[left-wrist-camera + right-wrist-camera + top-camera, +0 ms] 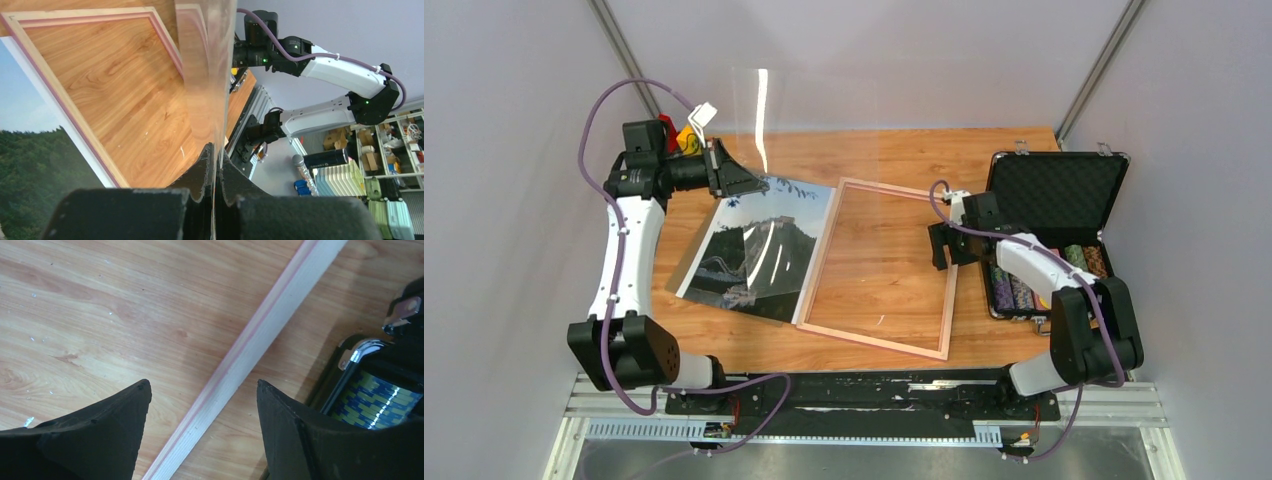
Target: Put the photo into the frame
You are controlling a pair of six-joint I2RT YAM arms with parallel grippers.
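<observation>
The photo [754, 245], a print of a wall over dark green hills, lies flat on the table left of the frame [874, 340]. The frame lies flat beside it, its thin rail light wood with a pink edge [260, 325]. My left gripper [724, 170] is shut on the left side edge of a clear pane [809, 110], held upright above the table's back. In the left wrist view the pane [205, 65] rises from between the pinched fingers [216, 150]. My right gripper [944, 245] hovers open over the frame's right rail, its fingertips [202, 385] on either side of it without touching.
An open black case [1054, 195] with stacked poker chips [1024, 285] stands at the right, close beside the frame's right rail and my right arm. Its metal latch and chips [380, 400] show in the right wrist view. Grey walls enclose the table.
</observation>
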